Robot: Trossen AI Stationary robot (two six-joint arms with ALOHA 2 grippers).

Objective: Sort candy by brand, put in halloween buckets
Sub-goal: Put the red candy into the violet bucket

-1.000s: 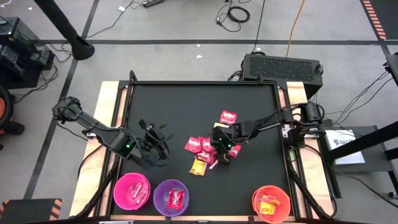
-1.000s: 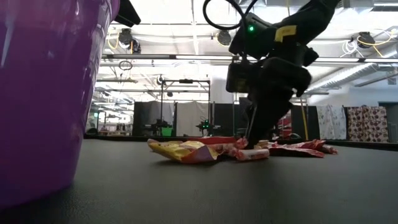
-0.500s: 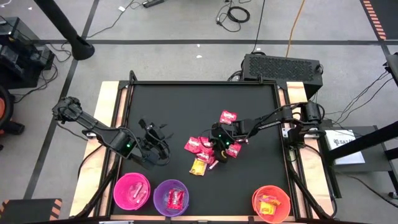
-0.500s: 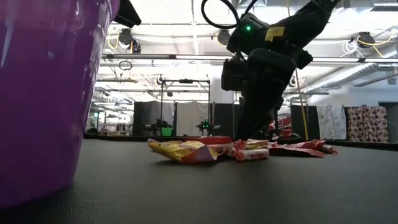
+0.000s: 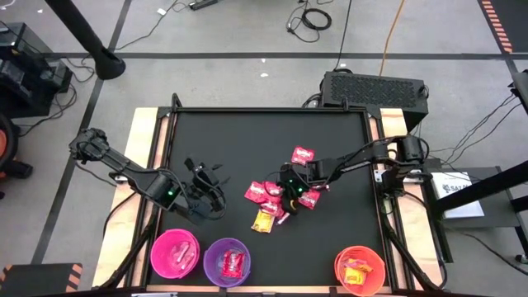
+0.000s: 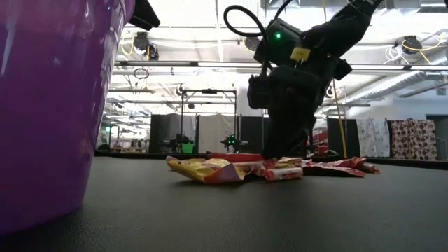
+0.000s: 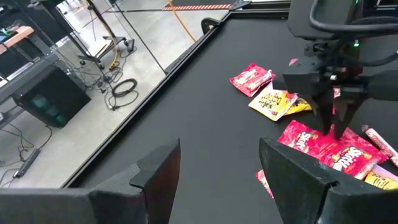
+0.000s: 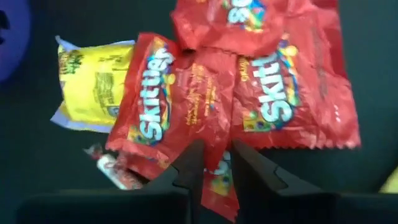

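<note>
Several candy packets: a loose heap [image 5: 276,200] is seen at the middle of the black bench [image 5: 247,136], with one red packet [image 5: 303,154] lying apart, farther from the buckets.
Right gripper: its tip [image 5: 288,196] is set down into the heap, pointing almost straight down in the low view [image 6: 283,150].
Right fingers: the two fingers [image 8: 189,165] are drawn close together, and a fold of a red Skittles packet [image 8: 186,93] is pinched between the tips.
Around the pinch: a second red Skittles packet [image 8: 292,93] overlaps just beside it; a yellow packet [image 8: 93,84] is partly tucked under the gripped one; a small pale wrapped piece [image 8: 115,171] lies at the heap's edge, near the fingers.
In the way: the packets overlap, so the gripped wrapper is touched by its neighbours.
Left gripper: it is held [image 5: 206,198] above the bench near the left edge, its fingers [image 7: 298,171] spread apart with nothing between them.
Buckets: pink bucket [image 5: 174,252], purple bucket [image 5: 226,261] and orange bucket [image 5: 360,269] are lined along the near edge, well apart from the heap; candy is seen inside each.
</note>
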